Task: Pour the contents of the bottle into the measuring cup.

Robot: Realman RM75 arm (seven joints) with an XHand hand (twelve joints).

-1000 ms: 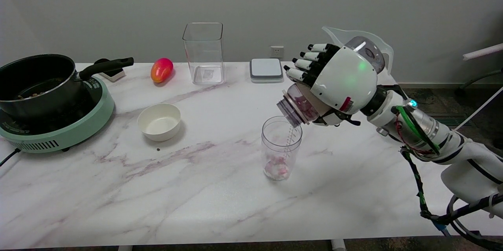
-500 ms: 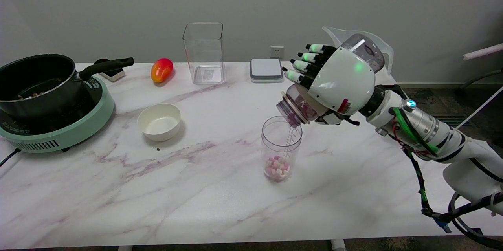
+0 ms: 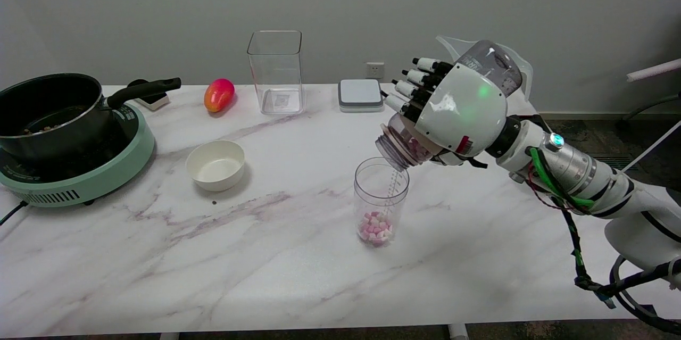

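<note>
My right hand [image 3: 452,108] grips a clear plastic bottle [image 3: 400,144], tilted steeply with its open mouth down and to the left. The bottle's base [image 3: 492,60] sticks up past the back of the hand. The mouth hangs just above the right rim of the clear measuring cup [image 3: 381,201], which stands upright mid-table. Small pink and white pieces [image 3: 375,227] lie in a pile at the cup's bottom. A few pieces still show inside the bottle's neck. Most of the bottle's body is hidden by the hand.
A white bowl [image 3: 215,164] sits left of the cup. A black pot [image 3: 50,111] stands on a green cooker [image 3: 101,175] at far left. At the back are a mango [image 3: 218,94], a tall clear container [image 3: 275,71], a small scale [image 3: 360,94] and a clear jug [image 3: 524,71].
The bottle has tipped more steeply and the hand has risen slightly. More pink and white pieces have dropped into the cup, and the pile has grown.
</note>
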